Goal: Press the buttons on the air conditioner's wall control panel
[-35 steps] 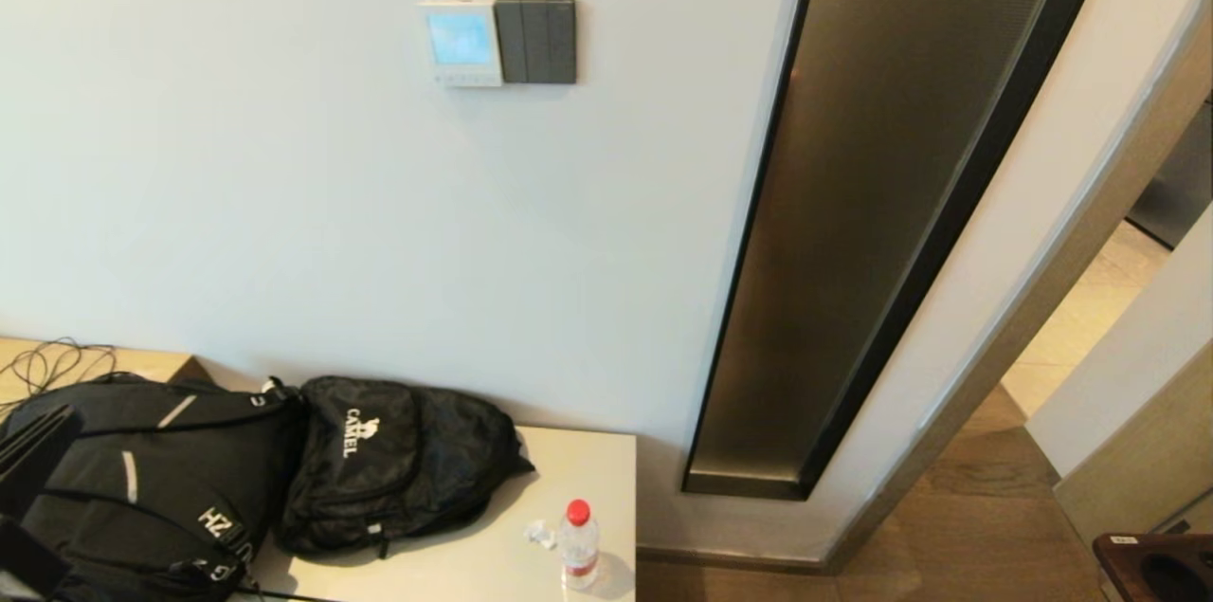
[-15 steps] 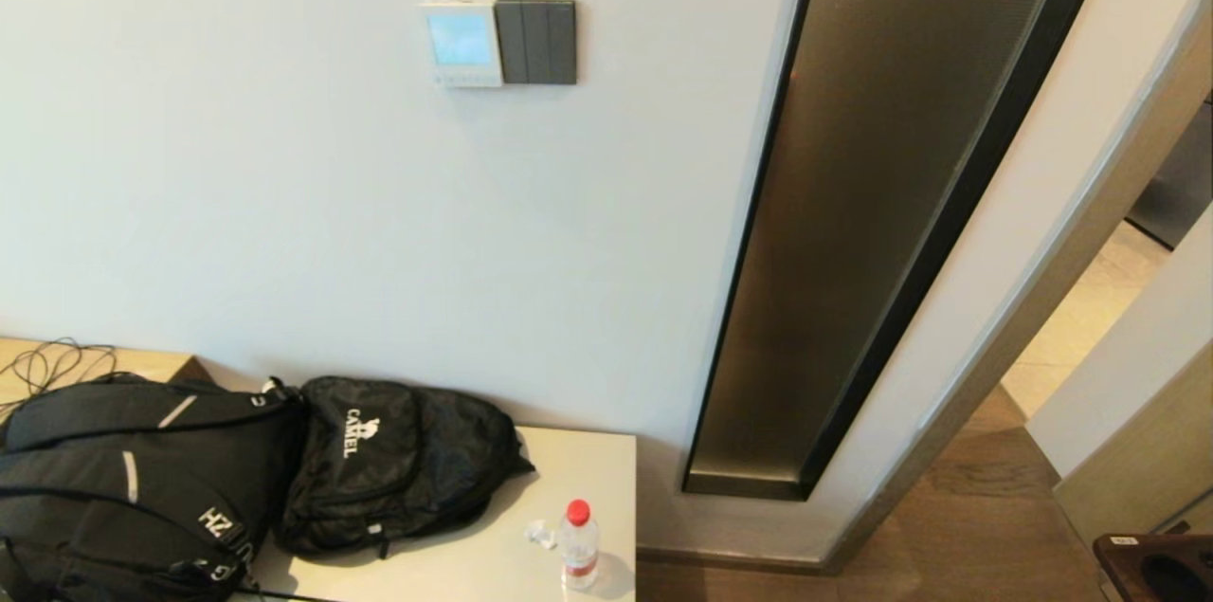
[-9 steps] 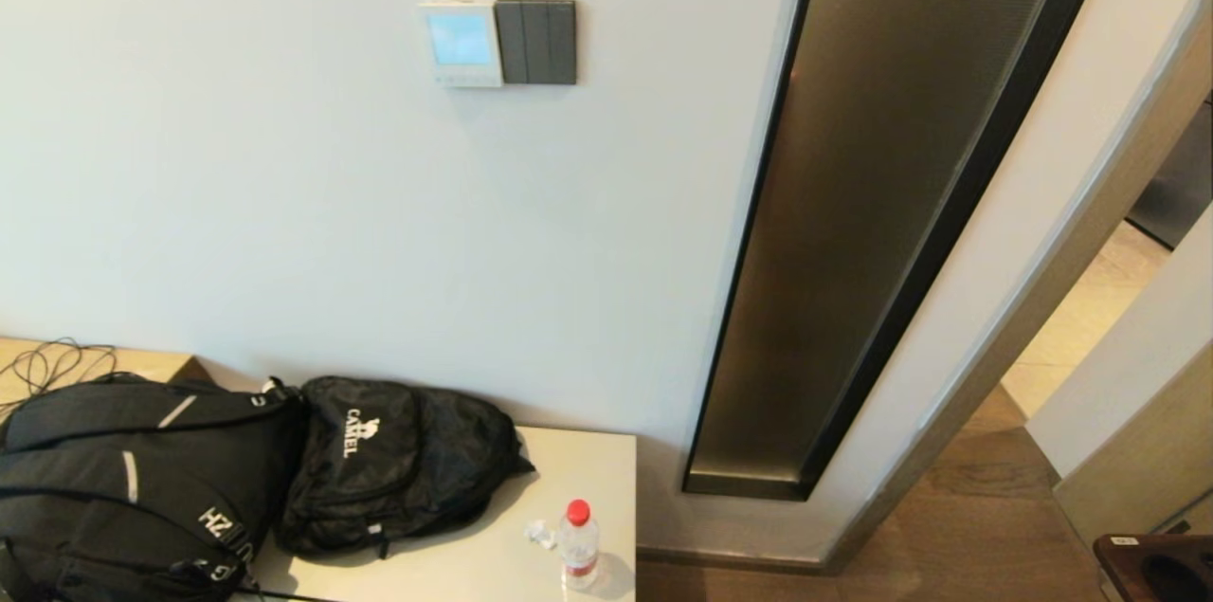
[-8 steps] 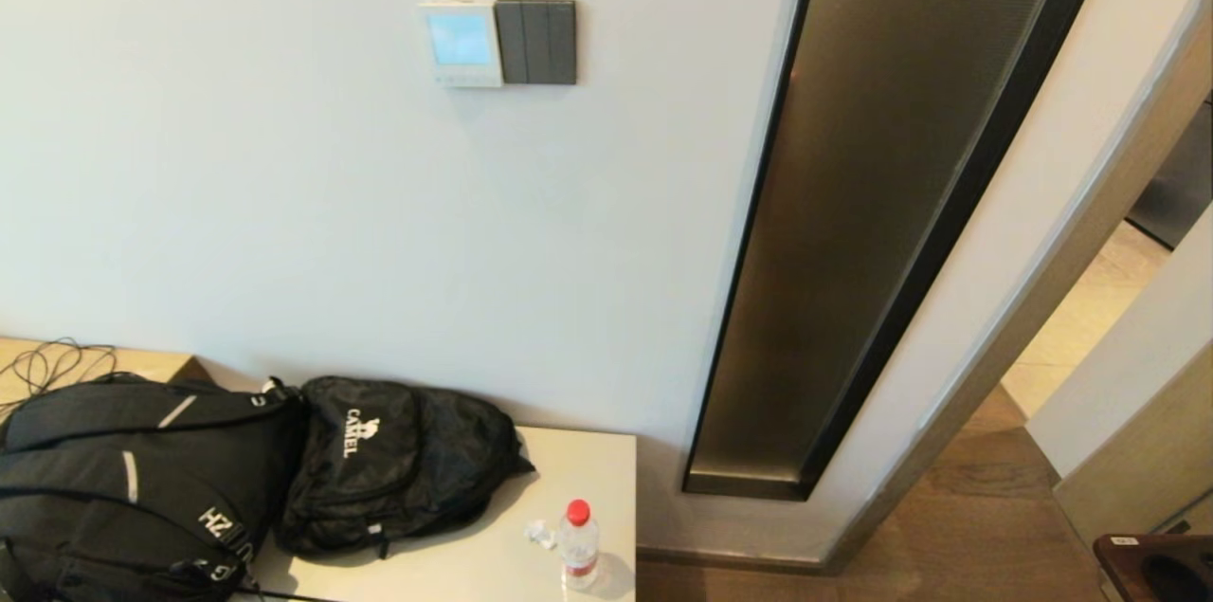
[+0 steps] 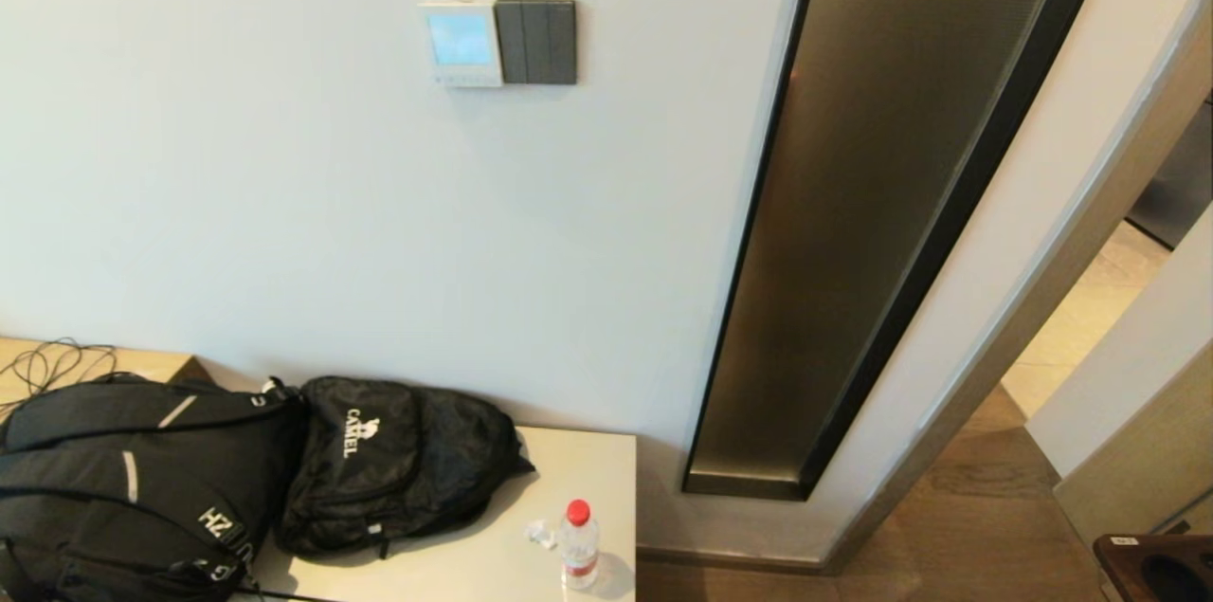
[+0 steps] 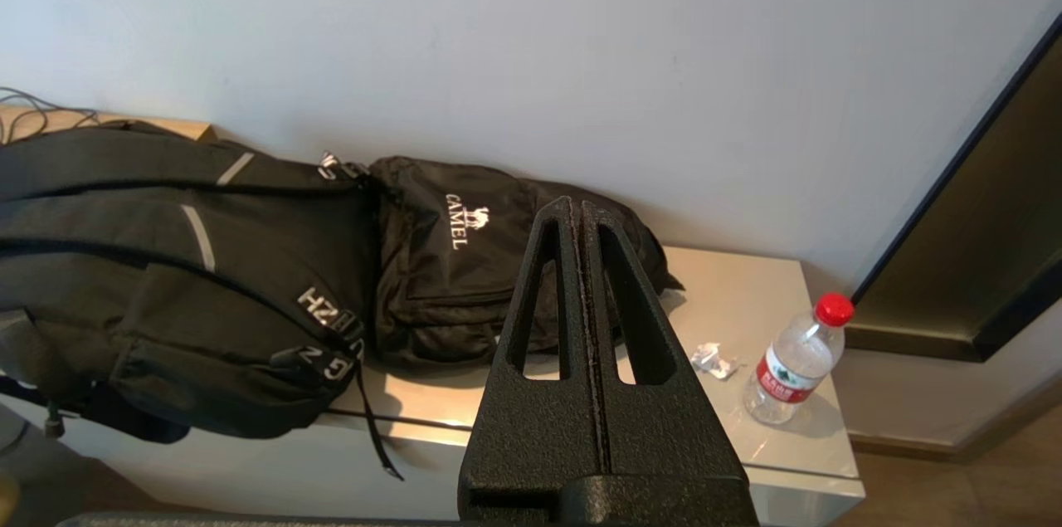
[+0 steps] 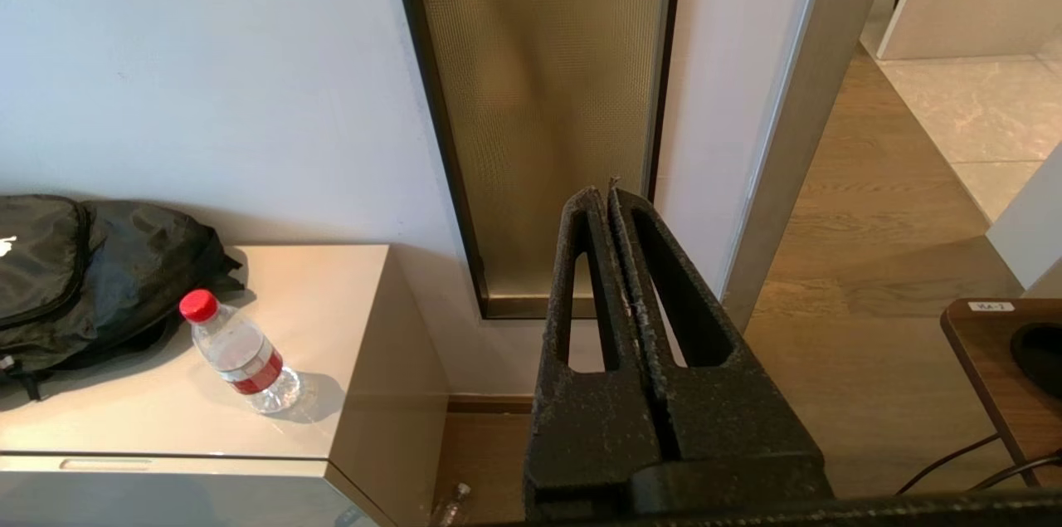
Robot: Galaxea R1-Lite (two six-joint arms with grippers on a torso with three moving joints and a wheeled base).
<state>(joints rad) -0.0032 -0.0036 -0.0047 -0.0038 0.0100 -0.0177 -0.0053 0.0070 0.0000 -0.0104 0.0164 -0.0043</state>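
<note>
The small white control panel [image 5: 461, 43] with a light-blue screen hangs high on the white wall in the head view. Its row of tiny buttons [image 5: 463, 80] runs along its lower edge. Neither arm shows in the head view. My left gripper [image 6: 577, 207] is shut and empty, low down, pointing at the cabinet and bags below the panel. My right gripper [image 7: 603, 193] is shut and empty, low down, pointing at the base of the tall bronze glass strip. The panel shows in neither wrist view.
A dark grey three-rocker switch plate [image 5: 536, 41] adjoins the panel's right side. Two black backpacks [image 5: 398, 460] and a water bottle [image 5: 577, 545] lie on a low beige cabinet [image 5: 493, 564]. A tall bronze glass strip [image 5: 881, 204] and a doorway stand at the right.
The dark left arm that showed at the head view's lower left corner 2.3 s ago has dropped out of view. Nothing else has moved.
</note>
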